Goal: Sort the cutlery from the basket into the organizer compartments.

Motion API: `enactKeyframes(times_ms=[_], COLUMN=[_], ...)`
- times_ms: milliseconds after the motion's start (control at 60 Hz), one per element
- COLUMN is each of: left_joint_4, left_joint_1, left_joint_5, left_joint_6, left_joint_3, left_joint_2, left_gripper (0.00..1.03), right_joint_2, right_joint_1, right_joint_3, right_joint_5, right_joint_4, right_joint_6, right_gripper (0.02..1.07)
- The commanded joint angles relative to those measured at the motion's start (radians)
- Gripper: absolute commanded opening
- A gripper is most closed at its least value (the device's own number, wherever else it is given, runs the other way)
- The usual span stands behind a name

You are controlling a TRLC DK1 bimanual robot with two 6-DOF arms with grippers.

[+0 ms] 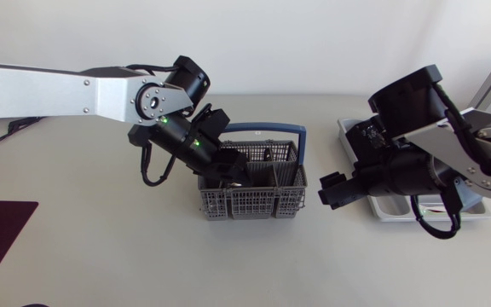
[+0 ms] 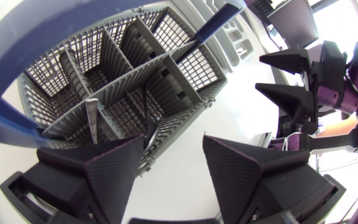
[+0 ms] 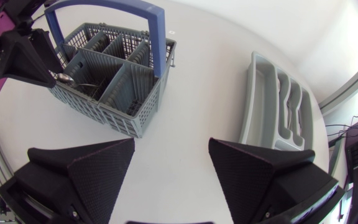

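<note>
1. The left jaws hang over the left end of the basket [image 1: 254, 203], one finger above the compartments and the other seemingly outside the wall. A straight descent could land a finger on the rim and shove or tip the basket across the tabletop [image 1: 101, 256].
2. The cutlery [image 2: 92, 124] stands thin and slanted against the dividers. Wide jaws closing off-centre could pinch a divider with it, or let the smooth metal slip out on the lift.
3. The blue handle [image 1: 267, 130] arches over the basket, so a piece lifted at a tilt could catch on it.
4. The right arm [image 1: 450, 162] reaches in close to the basket's right side. The two arms could clash if the left one carries a piece towards the organizer [image 3: 257, 99].
5. The left arm [image 1: 101, 95] stretches in from the left, wrist bent down into the basket. Its jaws are wide apart and hold nothing.
6. The right arm hovers over the organizer, pointing left at the basket. The right jaws are wide and empty.
</note>
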Motion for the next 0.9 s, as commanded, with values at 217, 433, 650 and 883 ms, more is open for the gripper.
enactKeyframes(times_ms=[217, 433, 650, 883], left_joint_4=[-0.055, -0.098, -0.121, -0.118], left_joint_1=[-0.025, -0.041, -0.054, -0.045], left_joint_5=[-0.026, -0.114, -0.178, -0.201], left_joint_6=[0.023, 0.076, 0.116, 0.125], left_joint_3=[0.071, 0.103, 0.126, 0.131], left_joint_2=[0.076, 0.088, 0.085, 0.085], left_gripper=[0.61, 0.61, 0.56, 0.47], right_joint_2=[-0.016, -0.022, -0.025, -0.031], right_joint_1=[-0.041, -0.064, -0.067, -0.065], right_joint_3=[-0.071, -0.103, -0.125, -0.129], right_joint_5=[0.003, -0.007, -0.013, -0.014], right_joint_4=[0.051, 0.081, 0.098, 0.098], right_joint_6=[-0.046, -0.065, -0.065, -0.071], right_gripper=[0.88, 0.88, 0.88, 0.88])
